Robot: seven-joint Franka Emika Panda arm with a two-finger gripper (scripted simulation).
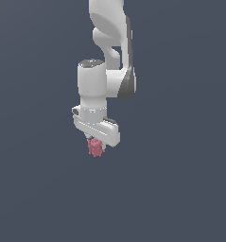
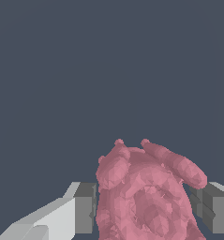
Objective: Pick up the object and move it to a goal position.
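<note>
- Exterior view: I see only a flat dark blue-grey all around my arm (image 1: 109,56). I can find no table edge, no wall and no floor line, so there is open room on every side.
- The arm comes in from 12 o'clock at the top of the picture and hangs straight down. Its white wrist sits near the middle.
- The claw (image 1: 96,143) points down, toward 6 o'clock. Nothing is near it at 3, 6 or 9 o'clock.
- The claw is open around the object (image 1: 95,147), a small bumpy pink lump. It is not gripping the lump yet.
- In this view the lump is just under the white claw body, at its 6 o'clock. It pokes out below and touches nothing else. It is much smaller than the claw.
- Wrist view: the lump (image 2: 148,197) looks big and nearly fills the space between the two grey fingers (image 2: 84,208).
- One grey pad stands on one side of the lump and the other pad stands on the far side. I see a thin gap between pad and lump on the nearer side. On the far side a knob of the lump partly hides the pad.
- Two knobs stick out past the fingertips, away from the claw body.
- Beyond the lump there is only the plain dark colour.
</note>
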